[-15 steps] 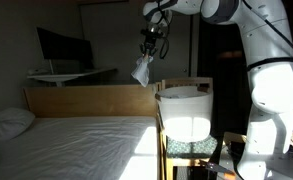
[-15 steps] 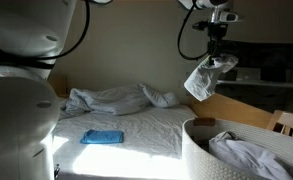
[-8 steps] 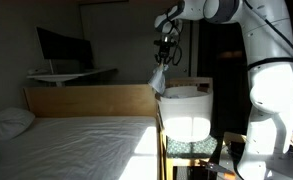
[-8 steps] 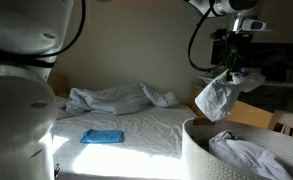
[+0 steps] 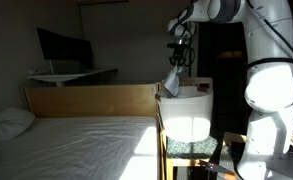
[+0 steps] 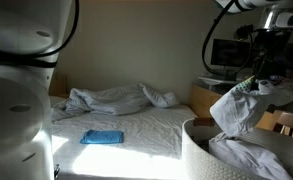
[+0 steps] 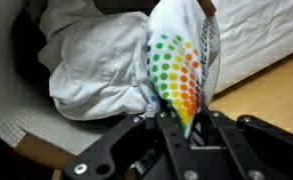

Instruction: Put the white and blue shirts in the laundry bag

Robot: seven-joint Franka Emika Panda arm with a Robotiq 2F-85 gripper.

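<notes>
- White shirt (image 6: 236,108) with the coloured dots hangs pinched in your jaws, right over the laundry bag (image 6: 198,150) rim.
- Blue shirt (image 6: 102,137) lies flat on the bed (image 6: 156,128), well apart from the bag.
- Another white cloth (image 7: 96,65) already sits inside.

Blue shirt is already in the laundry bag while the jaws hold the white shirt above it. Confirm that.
No: the blue shirt lies on the bed, seen in an exterior view. The jaws do hold the white shirt above the laundry bag.
</notes>
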